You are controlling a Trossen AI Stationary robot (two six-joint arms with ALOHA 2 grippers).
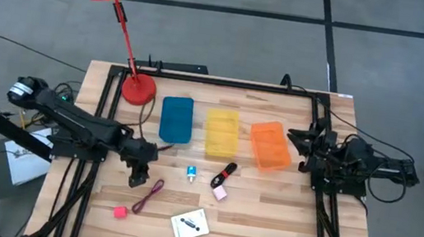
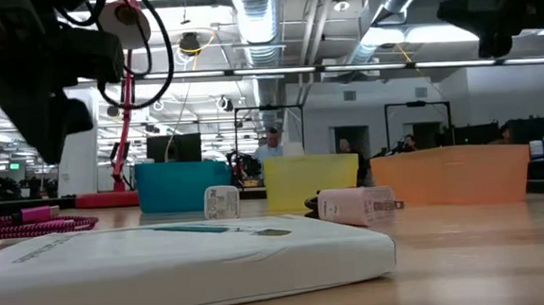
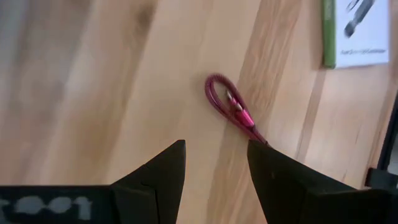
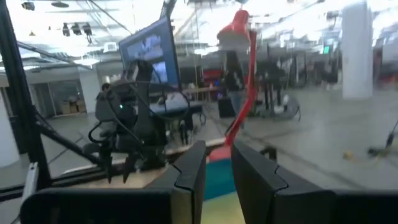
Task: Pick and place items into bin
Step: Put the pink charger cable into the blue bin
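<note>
Dark red cord [image 1: 149, 196] lies in a loose loop on the wooden counter [image 1: 264, 217], and everything else can be placed from it. Left gripper [image 1: 137, 178] hangs just beside the cord's far end, on the side toward the blue bin [image 1: 176, 119]; its fingers [image 3: 163, 173] stand apart with nothing between them, and in the left wrist view the cord [image 3: 231, 111] shows just past the fingertips. A pink-red block [image 1: 121, 212] sits near the cord's other end, toward the counter's front edge. A white card with a black mark [image 1: 189, 225] lies on the cord's other side, also near the front. Farther from the cord, toward the middle of the counter, are a light-blue block [image 1: 191, 173], a bundled black cable with a red tie and a pink block [image 1: 220, 192]. Behind these stand the blue bin, a yellow bin [image 1: 221, 132] and an orange bin [image 1: 269, 144] in a row. Right gripper [image 1: 308, 151] waits well apart from the cord, beyond the orange bin, its fingers nearly together and holding nothing.
</note>
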